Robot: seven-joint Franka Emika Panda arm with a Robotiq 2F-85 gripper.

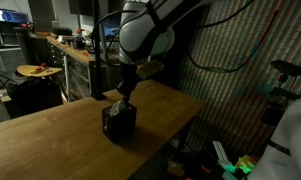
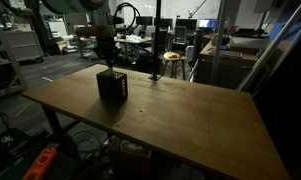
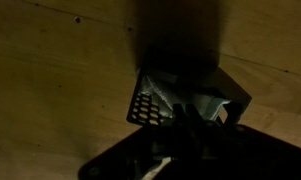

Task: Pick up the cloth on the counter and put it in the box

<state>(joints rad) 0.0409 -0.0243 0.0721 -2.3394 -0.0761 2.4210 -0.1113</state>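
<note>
A black mesh box stands on the wooden counter; it also shows in the other exterior view and in the wrist view. My gripper hangs straight down over the box's open top in both exterior views. In the wrist view its dark fingers sit close together at the box mouth, with the pale cloth bunched around them inside the box. The fingers look shut on the cloth. The lower part of the cloth is hidden by the box walls.
The box stands toward one end of the counter, clear of its edges. A stool and cluttered desks stand behind. A round side table and a workbench are beyond the counter's far end.
</note>
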